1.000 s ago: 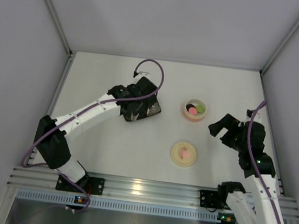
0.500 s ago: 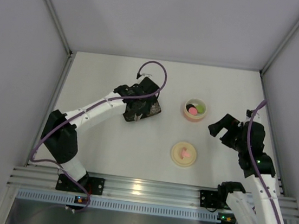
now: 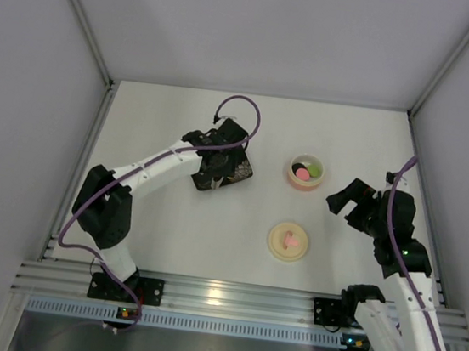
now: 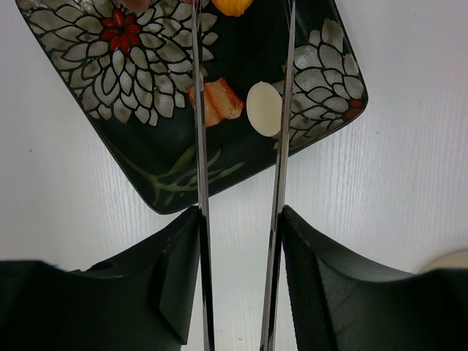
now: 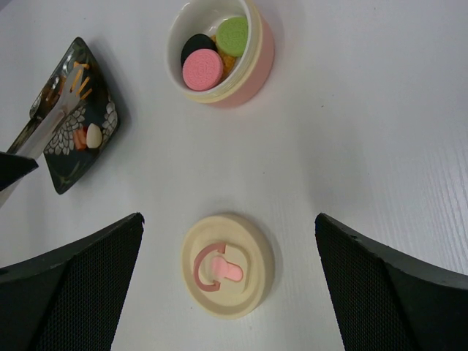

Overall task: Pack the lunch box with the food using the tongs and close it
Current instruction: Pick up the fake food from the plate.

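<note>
My left gripper (image 4: pixel 240 241) is shut on the tongs (image 4: pixel 197 110), whose two thin metal arms run forward between my fingers over the dark floral plate (image 4: pixel 88 73). Their tips are cut off at the top of the left wrist view. Between the arms lie a brown-orange piece of food (image 4: pixel 216 102) and a cream piece (image 4: pixel 264 108). The pink lunch box (image 5: pixel 257 69) stands open with pink (image 5: pixel 202 69), green (image 5: pixel 232 35) and black (image 5: pixel 196 45) pieces inside. Its cream lid (image 5: pixel 228 265) lies flat on the table, below my open right gripper (image 5: pixel 228 219).
In the top view the plate (image 3: pixel 239 172) sits left of the lunch box (image 3: pixel 306 172), with the lid (image 3: pixel 289 240) nearer the arms. White walls close the table at the left, back and right. A metal rail runs along the near edge.
The left arm's elbow has swung right and its gripper has shifted slightly farther over the plate. The right arm, lunch box and lid have not moved.
</note>
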`<state>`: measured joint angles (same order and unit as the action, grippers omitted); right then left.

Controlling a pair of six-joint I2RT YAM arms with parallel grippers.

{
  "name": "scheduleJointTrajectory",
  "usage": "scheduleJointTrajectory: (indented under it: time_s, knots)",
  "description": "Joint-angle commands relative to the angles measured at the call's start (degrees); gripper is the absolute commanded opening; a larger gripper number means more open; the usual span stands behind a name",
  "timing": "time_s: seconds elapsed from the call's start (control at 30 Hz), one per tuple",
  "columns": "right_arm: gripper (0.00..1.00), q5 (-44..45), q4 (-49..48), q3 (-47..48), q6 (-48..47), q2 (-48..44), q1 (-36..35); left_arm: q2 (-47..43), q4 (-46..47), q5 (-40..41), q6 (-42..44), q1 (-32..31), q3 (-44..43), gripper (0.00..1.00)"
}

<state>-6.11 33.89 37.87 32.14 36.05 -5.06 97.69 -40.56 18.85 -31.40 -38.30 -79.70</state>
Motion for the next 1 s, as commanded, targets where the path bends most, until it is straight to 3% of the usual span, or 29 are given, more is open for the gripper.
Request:
scheduleJointTrajectory:
  time_s: [0.0,0.27,0.63,0.97]
  knots:
    - [1.0,0.0,-3.7,0.0,-0.3,0.2,0.9,0.0,2.8,-0.4,0.1,0.8,-0.5,0.51]
    - [0.99,-0.3,-4.2,-0.1,-0.3,1.0,0.9,0.1,2.8,-0.7,0.4,1.7,-0.7,0.5]
    - [0.99,-0.4,-4.2,0.3,-0.2,1.3,0.9,-0.9,2.0,-2.6,0.5,1.6,-1.4,0.25]
    - [0.99,-0.2,-3.6,0.3,0.0,0.4,0.9,-2.2,-2.9,0.5,2.0,-6.4,-11.9,0.26]
